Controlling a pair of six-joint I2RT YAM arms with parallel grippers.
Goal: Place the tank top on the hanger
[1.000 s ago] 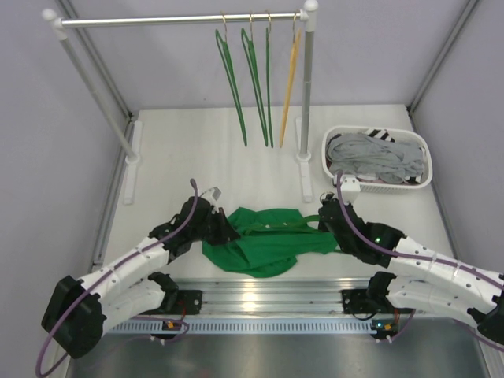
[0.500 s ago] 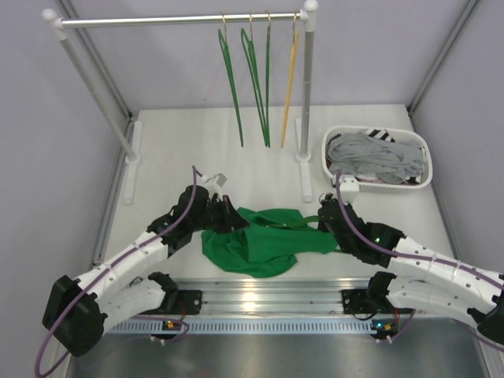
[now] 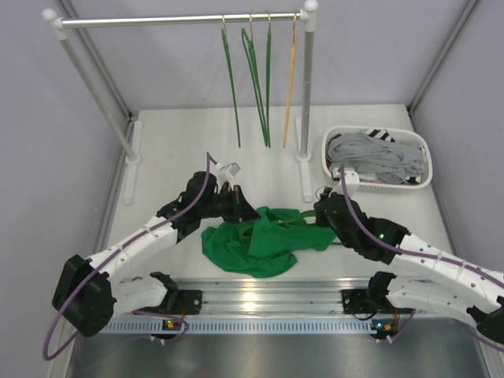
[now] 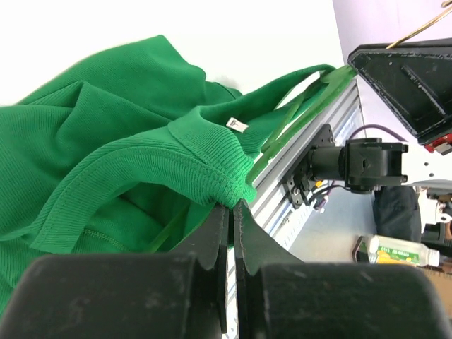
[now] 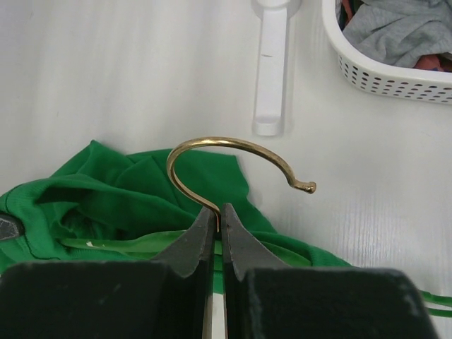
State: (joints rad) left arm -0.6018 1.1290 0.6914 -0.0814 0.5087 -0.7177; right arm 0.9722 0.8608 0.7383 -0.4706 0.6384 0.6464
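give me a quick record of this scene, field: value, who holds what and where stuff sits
left pincer: shut on a ribbed edge of the tank top
right pincer: shut on the hanger at the base of its hook
tank top: bunched on the table, hanger arms running into the fabric
rack: three green hangers and a yellow one hanging
basket: right of the rack, grey clothes inside
task state: top not yet spread on the hanger

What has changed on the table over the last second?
The left gripper, shut on an edge of the tank top, moved away from the bases and rightward, bunching the fabric. The right gripper barely moved, still shut on the hanger hook; the basket stayed put.
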